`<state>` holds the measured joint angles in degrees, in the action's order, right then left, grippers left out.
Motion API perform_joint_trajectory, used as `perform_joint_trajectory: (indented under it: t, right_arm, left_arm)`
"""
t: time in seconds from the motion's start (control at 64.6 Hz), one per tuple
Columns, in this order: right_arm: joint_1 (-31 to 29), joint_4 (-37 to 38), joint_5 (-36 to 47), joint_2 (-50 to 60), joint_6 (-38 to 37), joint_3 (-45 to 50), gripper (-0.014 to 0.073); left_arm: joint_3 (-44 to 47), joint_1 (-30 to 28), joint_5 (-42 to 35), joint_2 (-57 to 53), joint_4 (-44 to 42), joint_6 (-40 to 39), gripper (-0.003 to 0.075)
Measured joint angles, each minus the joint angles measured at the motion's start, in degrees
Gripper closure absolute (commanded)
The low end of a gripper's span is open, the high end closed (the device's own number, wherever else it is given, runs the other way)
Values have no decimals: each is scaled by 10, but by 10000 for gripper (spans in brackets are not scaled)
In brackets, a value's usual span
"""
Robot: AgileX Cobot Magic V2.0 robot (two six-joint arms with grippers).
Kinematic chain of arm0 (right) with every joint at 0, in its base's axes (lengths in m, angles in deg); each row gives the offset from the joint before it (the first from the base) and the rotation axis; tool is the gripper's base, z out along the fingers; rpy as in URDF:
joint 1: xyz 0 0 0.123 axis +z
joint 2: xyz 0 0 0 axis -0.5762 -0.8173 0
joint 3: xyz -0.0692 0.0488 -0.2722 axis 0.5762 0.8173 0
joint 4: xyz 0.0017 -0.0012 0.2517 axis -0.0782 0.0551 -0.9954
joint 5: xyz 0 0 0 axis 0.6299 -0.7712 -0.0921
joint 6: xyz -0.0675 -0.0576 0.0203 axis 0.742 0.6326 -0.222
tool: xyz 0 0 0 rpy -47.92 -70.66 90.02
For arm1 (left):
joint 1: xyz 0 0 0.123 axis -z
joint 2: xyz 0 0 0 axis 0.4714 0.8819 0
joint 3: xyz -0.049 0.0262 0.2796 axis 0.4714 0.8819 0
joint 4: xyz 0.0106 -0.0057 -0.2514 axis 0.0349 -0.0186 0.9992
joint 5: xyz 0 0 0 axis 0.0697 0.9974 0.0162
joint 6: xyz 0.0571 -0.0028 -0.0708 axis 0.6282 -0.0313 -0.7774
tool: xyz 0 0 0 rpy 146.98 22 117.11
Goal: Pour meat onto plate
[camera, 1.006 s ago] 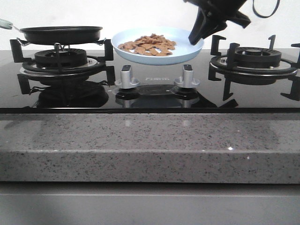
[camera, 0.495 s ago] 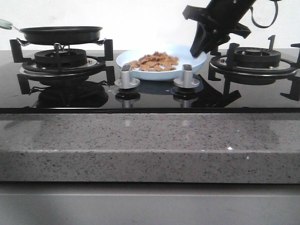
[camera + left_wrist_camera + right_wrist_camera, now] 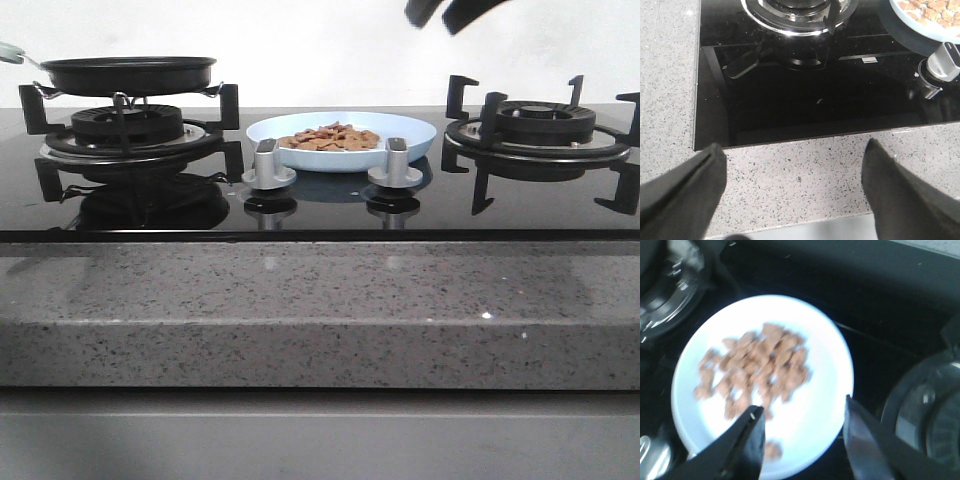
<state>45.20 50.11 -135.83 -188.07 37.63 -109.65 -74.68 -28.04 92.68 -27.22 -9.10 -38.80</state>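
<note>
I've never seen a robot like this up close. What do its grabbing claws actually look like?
Each claw is a pair of plain black fingers, wide at the base and tapering toward the tip, with a matte surface. The left gripper shows two thick dark wedges. The right gripper shows slimmer, flatter blades with slightly glossy edges. No cables, labels or markings show on either one; from the front only dark tips peek in.

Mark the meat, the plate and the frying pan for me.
meat (image 3: 328, 137): front view, middle of the pile.
plate (image 3: 415, 129): front view, bare right inner rim.
frying pan (image 3: 128, 75): front view, black side wall.
</note>
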Motion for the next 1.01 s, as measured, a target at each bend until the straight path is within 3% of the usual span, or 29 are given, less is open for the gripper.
perform_joint_trajectory:
  t: [0.418, 0.851, 1.006]
  right_arm:
    - [1, 119, 42, 323, -60, 348, 202]
    - [-1, 133, 26, 602, -116, 593, 202]
    - [-1, 133, 24, 680, -124, 642, 221]
  left_arm:
    - [0, 0, 0, 0, 0, 0, 175]
    - [0, 0, 0, 0, -4, 0, 176]
    - [0, 0, 0, 0, -4, 0, 176]
